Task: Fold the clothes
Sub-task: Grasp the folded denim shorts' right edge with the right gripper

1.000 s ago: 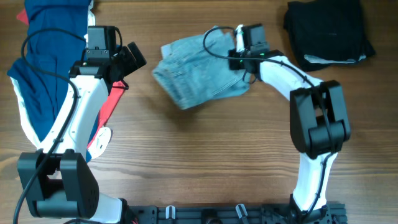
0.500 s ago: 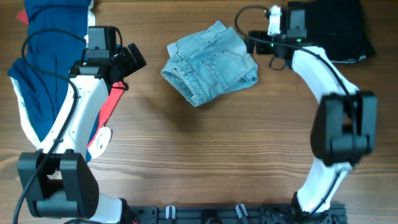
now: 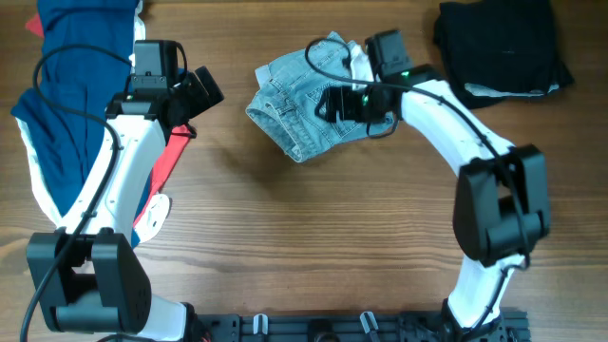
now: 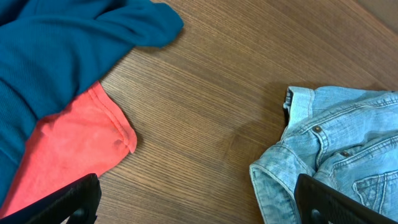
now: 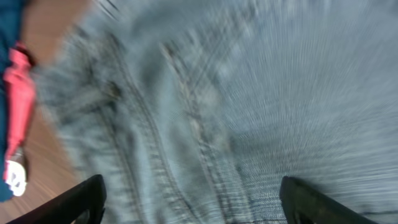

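Since half a second earlier, the right arm has been swung leftward from beside the black garments (image 3: pixel 503 43), and the right gripper (image 3: pixel 334 102) is now placed over the denim shorts (image 3: pixel 285 119). The shorts are found where they lay half a second ago, bunched on the far middle of the wooden table (image 3: pixel 304 237), with the waistband and a stitched pocket turned up. In the right wrist view the picture is smeared by motion, but it is filled by pale denim (image 5: pixel 205 93), and the two fingertips are seen in the lower corners, set wide apart, with nothing clamped between them. Whether the cloth is touched by the fingers cannot be told. The left arm has not been moved; the left gripper (image 3: pixel 203 89) is held above bare wood to the left of the shorts, well apart from them, and its jaws are likewise spread wide on nothing. From the left wrist, the folded edge of the shorts (image 4: pixel 336 143) is seen at the right. The navy garment (image 3: pixel 66 104) is spread along the far left side, its red part (image 3: pixel 169 157) lying beside the left arm. The black garments are piled at the far right corner.
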### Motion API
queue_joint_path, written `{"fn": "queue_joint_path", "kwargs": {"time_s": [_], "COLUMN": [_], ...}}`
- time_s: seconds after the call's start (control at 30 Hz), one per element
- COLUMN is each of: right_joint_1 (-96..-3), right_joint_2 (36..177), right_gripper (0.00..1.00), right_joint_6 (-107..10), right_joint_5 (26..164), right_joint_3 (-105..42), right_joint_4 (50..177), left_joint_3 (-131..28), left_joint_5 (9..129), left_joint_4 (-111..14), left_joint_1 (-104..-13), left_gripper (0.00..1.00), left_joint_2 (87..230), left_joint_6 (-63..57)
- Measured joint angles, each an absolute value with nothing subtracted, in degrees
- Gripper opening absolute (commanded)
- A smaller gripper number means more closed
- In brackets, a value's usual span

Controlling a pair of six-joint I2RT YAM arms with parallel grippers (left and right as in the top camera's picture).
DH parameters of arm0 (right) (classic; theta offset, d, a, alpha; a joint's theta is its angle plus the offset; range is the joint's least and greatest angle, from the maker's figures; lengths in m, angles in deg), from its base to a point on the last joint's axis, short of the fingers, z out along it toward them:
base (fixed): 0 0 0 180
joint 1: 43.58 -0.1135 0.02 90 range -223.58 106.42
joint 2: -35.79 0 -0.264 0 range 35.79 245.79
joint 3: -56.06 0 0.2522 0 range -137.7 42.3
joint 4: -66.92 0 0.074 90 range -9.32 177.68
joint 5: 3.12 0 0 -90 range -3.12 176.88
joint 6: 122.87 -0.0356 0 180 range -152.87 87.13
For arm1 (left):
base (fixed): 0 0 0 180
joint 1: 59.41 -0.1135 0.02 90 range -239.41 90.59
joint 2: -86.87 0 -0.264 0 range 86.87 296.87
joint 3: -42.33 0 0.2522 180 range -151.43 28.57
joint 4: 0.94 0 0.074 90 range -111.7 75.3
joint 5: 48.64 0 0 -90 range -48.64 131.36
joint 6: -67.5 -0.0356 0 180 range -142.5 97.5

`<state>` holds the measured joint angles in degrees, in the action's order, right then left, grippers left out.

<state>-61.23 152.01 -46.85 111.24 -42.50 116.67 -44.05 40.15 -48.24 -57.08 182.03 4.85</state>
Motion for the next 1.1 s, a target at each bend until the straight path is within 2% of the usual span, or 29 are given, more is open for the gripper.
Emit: {"fn": "queue_joint_path", "kwargs": {"time_s": [0.4, 0.57, 0.67, 0.77, 0.9, 1.0, 1.1], "right_joint_1": [-59.9, -55.2, -52.6, -50.0, -48.3, -47.6, -47.8], "right_joint_2": [158.9, 162.0, 162.9, 163.6, 163.8, 163.5, 161.3], "right_gripper": [0.88, 0.88, 0.88, 0.89, 0.94, 1.00, 1.00], "right_joint_6": [-46.9, -38.5, -32.7, -29.0, -30.0, -32.6, -35.7], "right_joint_5": [108.8, 101.5, 97.1, 93.8, 93.8, 97.8, 104.9], "right_joint_3": [-43.7, -45.2, -45.4, -47.6, -51.1, -53.9, -54.2], "right_joint_4": [114.4, 102.2, 99.5, 102.4, 111.1, 117.6, 119.3], "left_joint_3": [-44.0, -44.0, -44.0, -44.0, -44.0, -44.0, -44.0], "left_joint_5": [40.1, 40.1, 40.1, 40.1, 40.1, 40.1, 40.1], "left_joint_4": [-49.5, -49.7, -49.7, -49.8, -50.1, -50.1, -50.1], "left_joint_1": [-57.1, -57.1, -57.1, -57.1, -57.1, -57.1, -57.1], "left_gripper": [1.00, 1.00, 1.00, 1.00, 1.00, 1.00, 1.00], "left_joint_2": [182.0, 182.0, 182.0, 182.0, 182.0, 182.0, 182.0], "left_joint_6": [4.9, 4.9, 4.9, 4.9, 4.9, 4.9, 4.9]}}
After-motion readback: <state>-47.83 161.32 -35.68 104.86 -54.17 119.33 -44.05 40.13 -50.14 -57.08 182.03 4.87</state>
